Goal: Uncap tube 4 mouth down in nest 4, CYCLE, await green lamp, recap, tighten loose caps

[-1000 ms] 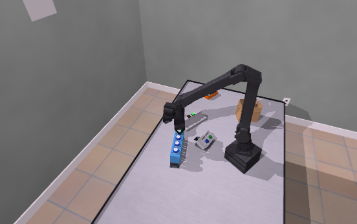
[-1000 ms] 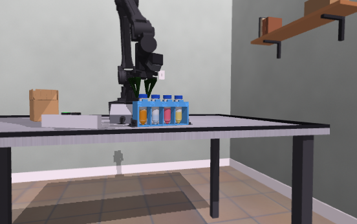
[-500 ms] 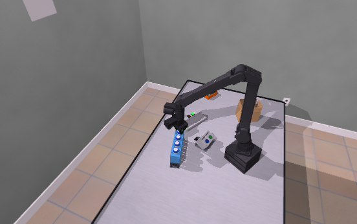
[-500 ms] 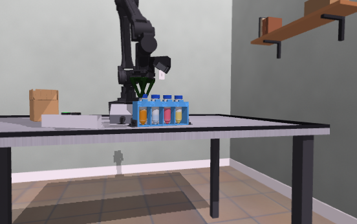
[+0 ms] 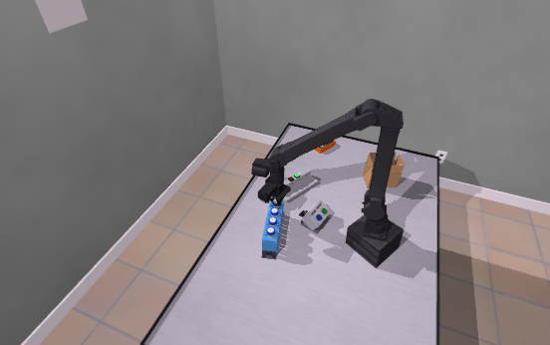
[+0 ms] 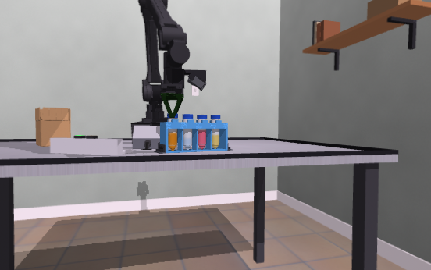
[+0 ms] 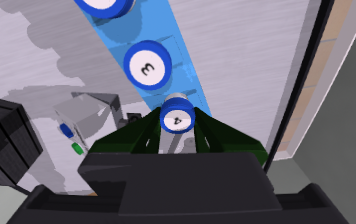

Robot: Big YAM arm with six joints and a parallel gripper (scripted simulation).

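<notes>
Cap 4 gripped at tube, green lamp lit.
Hand [image 5: 275,200] [image 6: 172,116] [image 7: 177,112] is closed on cap 4 [image 7: 177,120], lower centre; a tilted grip while turning could cross-thread it.

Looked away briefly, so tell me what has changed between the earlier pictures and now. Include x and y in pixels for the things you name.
The fingers [image 6: 178,104] have closed from wide apart and taken hold of tube 4's cap [image 5: 276,202] [image 6: 176,116] [image 7: 177,121]; the wrist [image 5: 276,174] [image 6: 173,73] has turned above it. The rack [image 5: 269,244] [image 6: 194,126] [image 7: 187,75] and key housing [image 5: 311,219] [image 6: 142,134] [image 7: 90,117] stayed put, the green lamp [image 5: 297,174] [image 6: 79,136] lit.
</notes>
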